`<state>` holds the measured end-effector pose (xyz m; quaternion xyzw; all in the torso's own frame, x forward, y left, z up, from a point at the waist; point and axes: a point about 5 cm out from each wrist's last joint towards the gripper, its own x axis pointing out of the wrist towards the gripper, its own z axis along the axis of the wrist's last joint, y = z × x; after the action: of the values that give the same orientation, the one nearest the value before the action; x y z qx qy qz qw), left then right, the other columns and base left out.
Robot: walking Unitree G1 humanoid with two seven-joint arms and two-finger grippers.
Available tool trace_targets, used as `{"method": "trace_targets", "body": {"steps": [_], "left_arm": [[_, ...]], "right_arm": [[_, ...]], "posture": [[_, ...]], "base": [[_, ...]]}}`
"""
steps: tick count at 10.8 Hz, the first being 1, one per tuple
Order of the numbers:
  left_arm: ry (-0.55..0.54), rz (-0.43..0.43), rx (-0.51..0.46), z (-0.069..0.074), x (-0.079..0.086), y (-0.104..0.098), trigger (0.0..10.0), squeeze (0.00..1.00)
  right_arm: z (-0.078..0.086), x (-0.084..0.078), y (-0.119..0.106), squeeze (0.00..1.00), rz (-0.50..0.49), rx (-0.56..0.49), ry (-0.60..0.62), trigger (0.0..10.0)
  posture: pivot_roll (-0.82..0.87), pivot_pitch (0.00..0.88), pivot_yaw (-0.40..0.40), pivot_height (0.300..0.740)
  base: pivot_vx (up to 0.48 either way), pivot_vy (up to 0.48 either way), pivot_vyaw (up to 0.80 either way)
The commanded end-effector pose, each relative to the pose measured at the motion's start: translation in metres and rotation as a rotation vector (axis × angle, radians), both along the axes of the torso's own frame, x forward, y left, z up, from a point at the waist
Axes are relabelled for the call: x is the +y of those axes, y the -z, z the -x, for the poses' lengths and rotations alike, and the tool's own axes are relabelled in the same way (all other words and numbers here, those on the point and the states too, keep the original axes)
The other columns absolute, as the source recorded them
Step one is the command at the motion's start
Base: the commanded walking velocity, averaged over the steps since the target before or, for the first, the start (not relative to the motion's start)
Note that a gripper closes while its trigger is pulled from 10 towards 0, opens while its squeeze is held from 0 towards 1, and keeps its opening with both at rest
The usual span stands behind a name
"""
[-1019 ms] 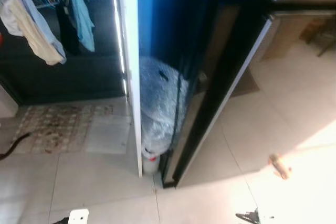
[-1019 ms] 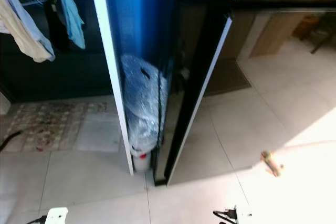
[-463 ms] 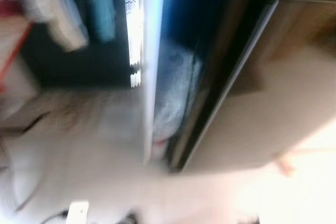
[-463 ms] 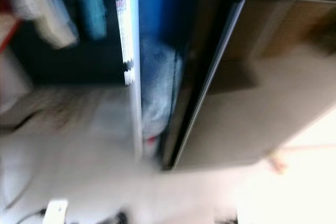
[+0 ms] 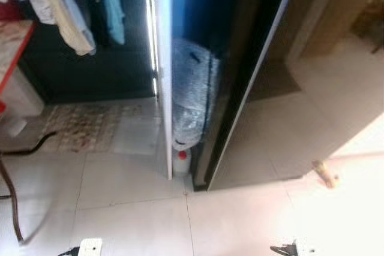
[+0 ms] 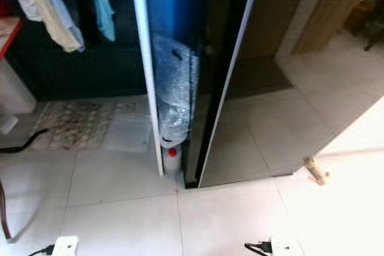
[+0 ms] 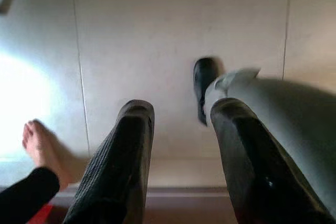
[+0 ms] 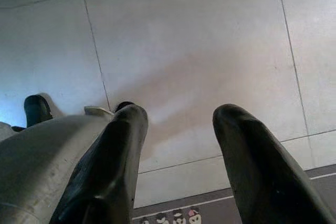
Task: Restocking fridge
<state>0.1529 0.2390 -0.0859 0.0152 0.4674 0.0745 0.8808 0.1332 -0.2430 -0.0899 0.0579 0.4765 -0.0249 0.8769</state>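
Approach step, as I judge it: both arms hang idle over the tiled floor (image 5: 126, 208), left tool (image 7: 181, 145) and right tool (image 8: 181, 150) spread and empty, so next the robot must turn away from the black fridge (image 6: 264, 88) and find stock

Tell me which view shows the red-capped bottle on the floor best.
The right eye view: the red-capped bottle stands beneath the bubble wrap roll, cap visible. The left eye view shows it similarly. Both wrist views look at floor tiles.

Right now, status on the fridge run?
Left gripper and right gripper open, empty, over floor tiles. Fridge door shut. Wrapped bundle and bottle beside it.
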Motion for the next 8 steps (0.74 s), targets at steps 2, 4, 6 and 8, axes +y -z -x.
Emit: {"method": "trace_targets", "body": {"steps": [2,4,6,8], "left_arm": [[-0.043,-0.019,-0.078,0.001,0.001,-0.002,10.0,0.00],[-0.067,-0.074,-0.226,-0.005,0.003,-0.011,10.0,0.00],[-0.032,-0.124,-0.307,-0.010,0.003,-0.017,10.0,0.00],[0.186,-0.398,-0.988,-0.105,-0.017,-0.146,10.0,0.00]], "right_arm": [[0.001,-0.005,-0.001,0.00,0.024,0.009,-0.002,10.0],[0.002,-0.006,-0.001,0.00,0.022,0.008,0.006,10.0],[0.003,-0.006,-0.001,0.00,0.025,0.013,0.003,10.0],[0.004,-0.006,0.000,0.00,0.023,0.017,-0.002,10.0]], "posture": [[-0.01,0.094,-0.092,0.740],[-0.01,0.080,-0.092,0.740],[-0.01,0.075,-0.093,0.740],[0.00,0.059,-0.085,0.740]], "base": [[0.000,0.000,0.80],[0.000,0.000,0.80],[0.000,0.000,0.80],[0.000,0.000,0.80]]}}
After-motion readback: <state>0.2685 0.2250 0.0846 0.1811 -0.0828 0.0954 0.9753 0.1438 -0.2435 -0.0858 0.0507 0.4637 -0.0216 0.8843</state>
